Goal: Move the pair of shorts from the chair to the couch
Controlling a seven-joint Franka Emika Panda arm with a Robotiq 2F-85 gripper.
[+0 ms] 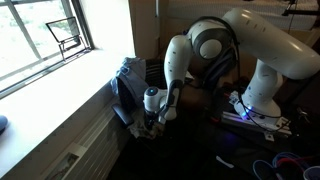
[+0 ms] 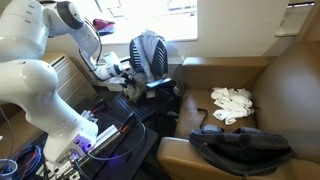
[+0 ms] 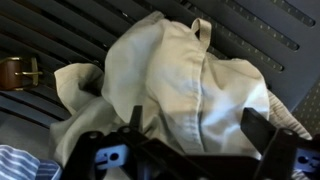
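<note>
The room is dim. A brown couch point(image 2: 285, 75) fills one side in an exterior view, and a bright window point(image 1: 40, 35) stands over a long pale ledge point(image 1: 60, 100) in an exterior view. The white arm point(image 1: 265, 50) bends down from its base toward a dark chair point(image 1: 125, 98) that stands just off the ledge's front edge, near its far corner. In an exterior view the chair sits between the arm and the couch. A striped garment point(image 2: 150, 50) is draped over its back.

On the couch seat lies a heap of white cloth point(image 2: 232, 102), and near the seat's front edge there is a black bag point(image 2: 240, 150), apart from the heap.

The shorts point(image 3: 190, 75) are cream and crumpled, bunched in a mound on the dark slatted seat point(image 3: 250, 25) of the chair, as the wrist view shows. In both exterior views they can be made out under the gripper.

The gripper point(image 3: 195, 125) hangs right over the seat, pointing down point(image 1: 150, 120). Its jaws stand wide apart. The near edge of the shorts reaches into the gap between them, and most of the cloth lies beyond the tips. One fingertip point(image 3: 137, 115) is at the fabric, but I cannot tell if it touches. Nothing is pinched.

A brown strap point(image 3: 15, 72) lies on the slats beside the shorts. A bit of blue striped cloth point(image 3: 25, 165) shows at the lower corner.
</note>
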